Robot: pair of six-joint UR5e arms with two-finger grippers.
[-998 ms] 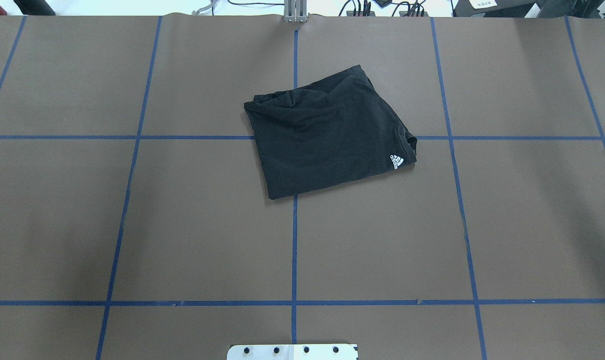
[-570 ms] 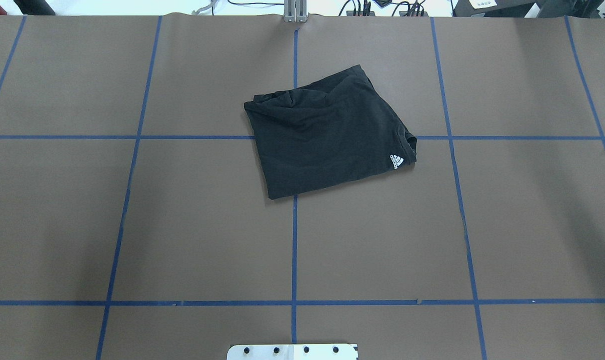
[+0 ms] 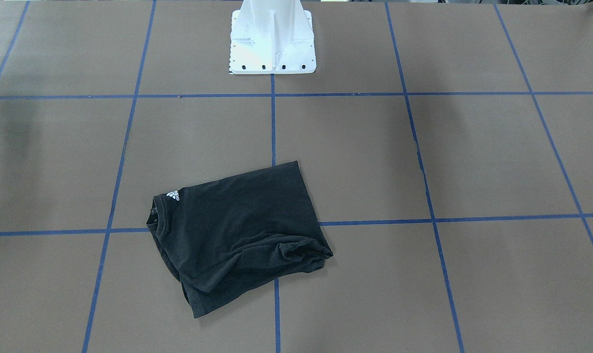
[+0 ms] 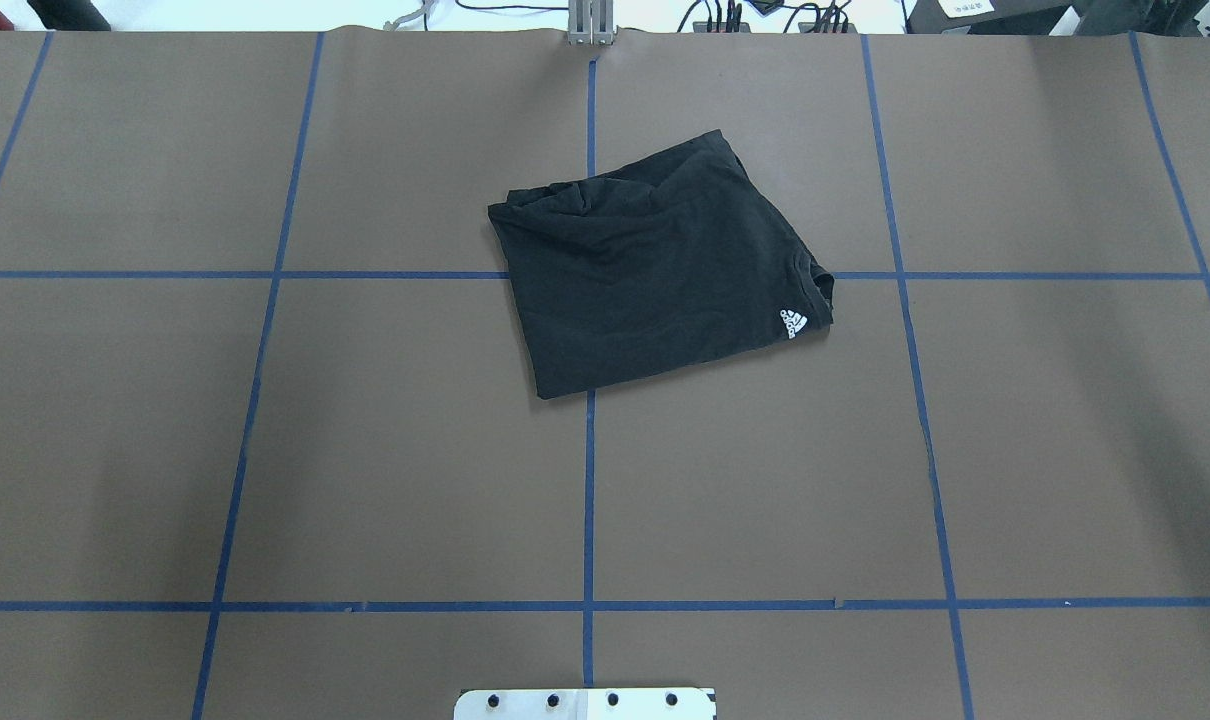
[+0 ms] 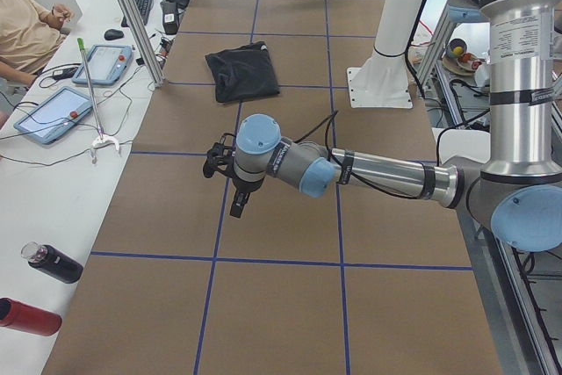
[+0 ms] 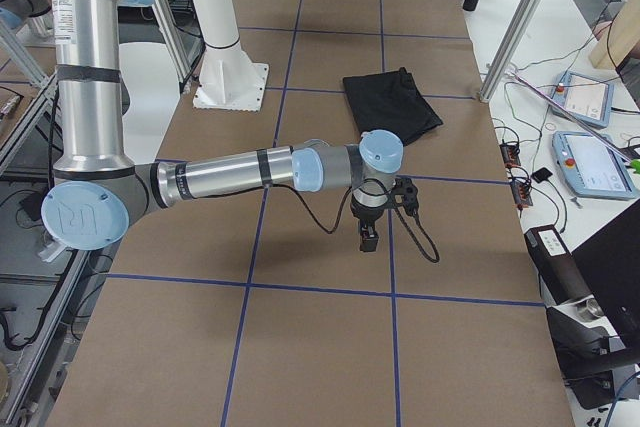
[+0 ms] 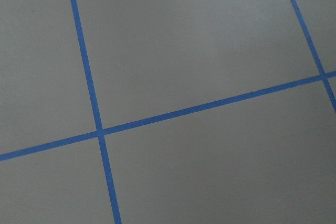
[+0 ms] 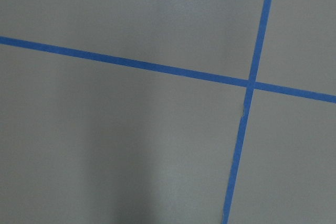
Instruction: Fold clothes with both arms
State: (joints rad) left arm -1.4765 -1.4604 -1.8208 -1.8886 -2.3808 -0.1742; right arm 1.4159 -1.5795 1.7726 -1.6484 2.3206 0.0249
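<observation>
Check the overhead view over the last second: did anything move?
Nothing visibly changed. The folded black T-shirt lies on the same spot of the table, with the same creases and its white logo at the same corner.

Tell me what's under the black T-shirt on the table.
The folded T-shirt lies flat on the brown table cover, over the spot where two blue tape lines run in from all four sides. Their crossing is covered, as is anything else beneath the cloth.
</observation>
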